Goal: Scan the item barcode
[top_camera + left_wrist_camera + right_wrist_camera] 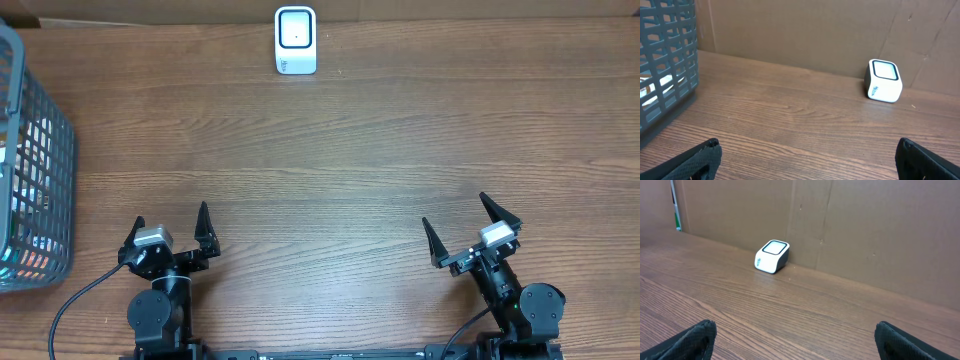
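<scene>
Overhead view, landmark = small white box-shaped barcode scanner (296,40) with a dark-framed window on top. It stands upright on the brown wood-grain table (340,150), at the far edge, against the brown cardboard back wall (865,225).

Left gripper (171,215): near edge of the table, well apart from the scanner, on the near-left of it. Jaws spread wide, nothing between them. In the left wrist view both black fingers (697,160) show only at the bottom corners, with bare wood between them.

Right gripper (455,210): near edge, well apart from the scanner, on the near-right of it. Jaws spread wide, nothing held. The right wrist view shows the same: a finger tip in each bottom corner, table between.

Grey plastic lattice basket (45,165): far to the left of the scanner, at the left table edge, partly cut off by the frame.

Items to scan: coloured and white packages (25,215) show through the basket's mesh, inside it. What they are I cannot tell, and no barcode is readable. Neither gripper touches the basket or the scanner.

Black cable (75,300) trails from the left gripper, near edge, well apart from the scanner.
</scene>
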`<state>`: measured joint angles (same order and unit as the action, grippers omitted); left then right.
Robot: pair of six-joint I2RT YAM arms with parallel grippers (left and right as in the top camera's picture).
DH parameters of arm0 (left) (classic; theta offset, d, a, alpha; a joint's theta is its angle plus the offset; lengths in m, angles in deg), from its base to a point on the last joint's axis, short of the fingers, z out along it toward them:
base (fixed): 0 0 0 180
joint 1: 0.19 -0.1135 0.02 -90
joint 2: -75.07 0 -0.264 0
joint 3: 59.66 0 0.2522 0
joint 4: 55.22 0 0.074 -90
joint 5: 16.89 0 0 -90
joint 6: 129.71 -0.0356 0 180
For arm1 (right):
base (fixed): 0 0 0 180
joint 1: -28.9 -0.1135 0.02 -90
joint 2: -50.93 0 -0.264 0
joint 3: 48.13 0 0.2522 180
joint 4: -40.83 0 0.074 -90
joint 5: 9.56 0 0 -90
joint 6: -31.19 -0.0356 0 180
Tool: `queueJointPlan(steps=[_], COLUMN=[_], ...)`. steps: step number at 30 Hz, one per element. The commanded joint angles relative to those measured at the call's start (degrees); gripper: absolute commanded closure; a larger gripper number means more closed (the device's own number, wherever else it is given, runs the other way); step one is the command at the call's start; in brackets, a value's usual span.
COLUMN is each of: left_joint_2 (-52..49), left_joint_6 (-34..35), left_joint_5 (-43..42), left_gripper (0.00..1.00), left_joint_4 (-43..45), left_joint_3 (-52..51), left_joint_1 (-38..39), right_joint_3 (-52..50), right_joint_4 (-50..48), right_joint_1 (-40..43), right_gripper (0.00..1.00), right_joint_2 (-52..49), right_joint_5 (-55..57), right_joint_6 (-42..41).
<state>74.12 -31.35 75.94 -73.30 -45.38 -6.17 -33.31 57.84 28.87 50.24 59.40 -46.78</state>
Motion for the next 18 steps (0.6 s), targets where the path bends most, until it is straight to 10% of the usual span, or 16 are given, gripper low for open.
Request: queueJointPlan(steps=[1, 18], left_joint_2=[0.7, 0.68], left_joint_6=[-1.07, -1.79], left_joint_5=[0.02, -4.13], left_gripper=[0.0, 0.0], left_joint_4=[0.17, -0.04], left_joint_3=[-0.24, 0.07], left_joint_1=[0.37, 0.37], right_joint_3=[-0.61, -0.61], right_joint_4=[-0.11, -0.09], right_joint_1=[-0.07, -0.07], right_gripper=[0.0, 0.0], right_joint_2=[0.52, 0.52], right_joint_5=[-0.07, -0.07], right_joint_6=[-0.26, -0.26])
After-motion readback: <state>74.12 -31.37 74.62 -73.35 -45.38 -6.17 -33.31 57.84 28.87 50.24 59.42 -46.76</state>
